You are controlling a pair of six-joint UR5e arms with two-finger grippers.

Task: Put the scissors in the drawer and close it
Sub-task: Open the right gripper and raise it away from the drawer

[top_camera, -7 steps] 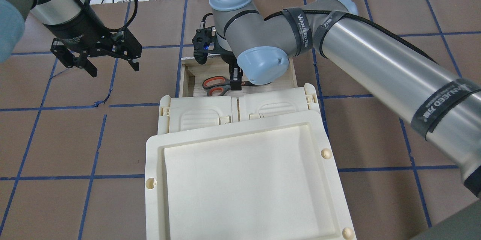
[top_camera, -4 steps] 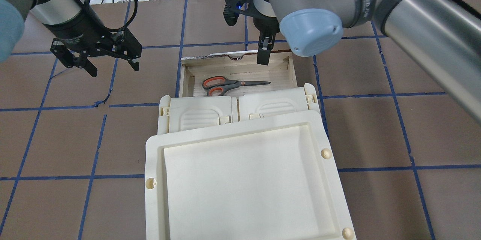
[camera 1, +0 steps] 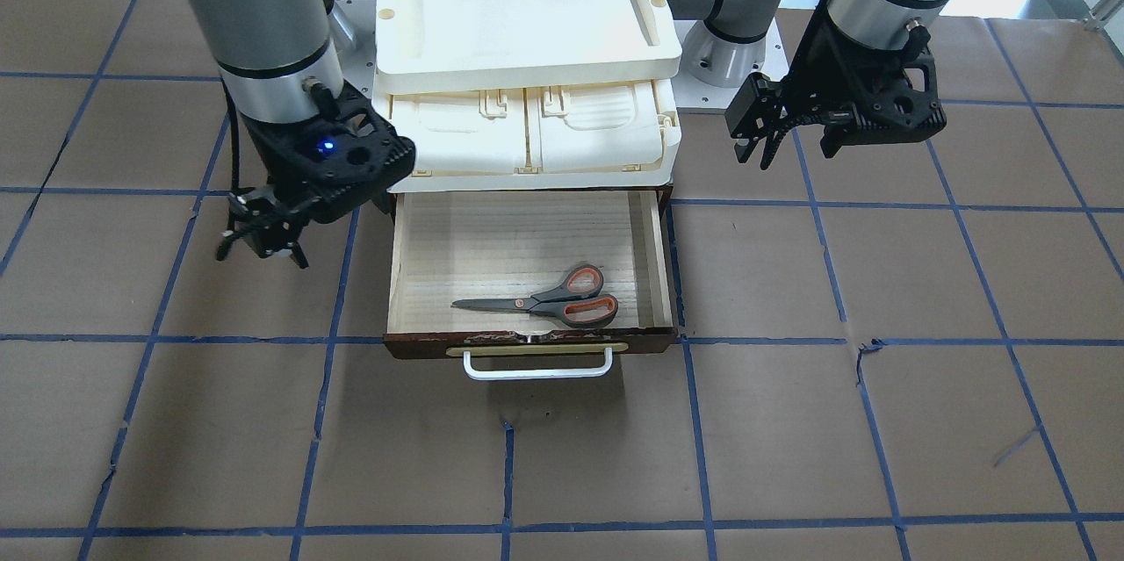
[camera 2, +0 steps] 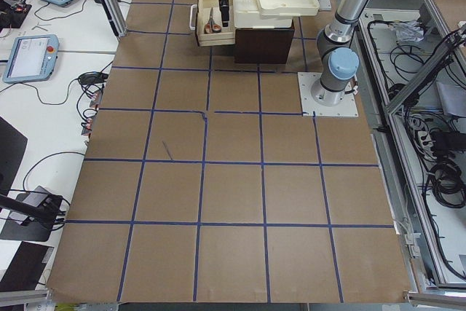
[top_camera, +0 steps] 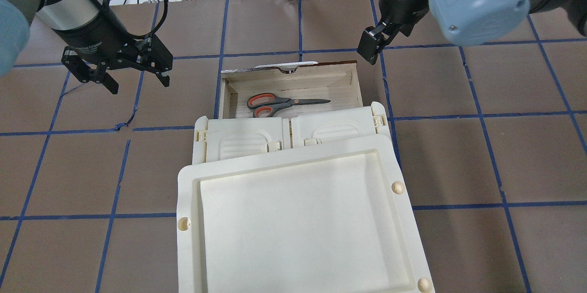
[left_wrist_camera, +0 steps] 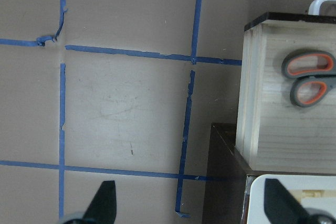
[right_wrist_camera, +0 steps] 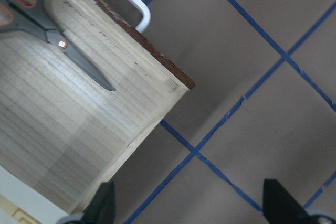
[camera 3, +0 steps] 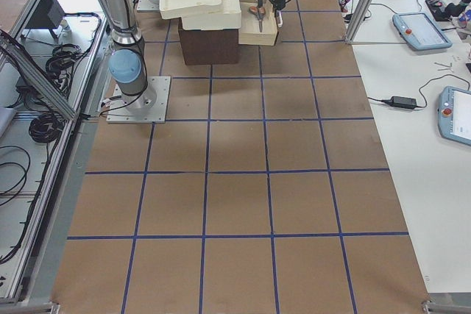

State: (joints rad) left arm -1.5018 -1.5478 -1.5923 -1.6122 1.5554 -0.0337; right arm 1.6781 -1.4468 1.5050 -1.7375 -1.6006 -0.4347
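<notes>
The drawer (camera 1: 518, 232) is seen pulled out from under the stacked cream trays (camera 1: 527, 61), its dark front and white handle (camera 1: 537, 365) turned away from the robot. The scissors (camera 1: 544, 302) are found inside it. They lie flat on the pale wood floor, close to the front wall, with the blades shut. The orange-lined loops are set toward the robot's left and the blade tips toward its right. The scissors are touched by neither tool.

The right tool (top_camera: 369, 52) is held above the desk (top_camera: 458, 155), just outside the drawer's right front corner and clear of the wood. In its wrist view the two fingertips (right_wrist_camera: 102, 203) are seen set wide apart, with only brown desk and blue tape lines between them. Nothing is gripped.

The left tool (top_camera: 139, 83) is held over bare desk, well off to the drawer's left side. Its fingers (top_camera: 111, 85) are spread wide and nothing is carried. In its wrist view the drawer's left wall and the scissor loops are caught at the picture's edge, apart from the fingertips.

In the side views the drawer is shown projecting from a dark cabinet (camera 2: 266, 41) on which the trays are stacked.
</notes>
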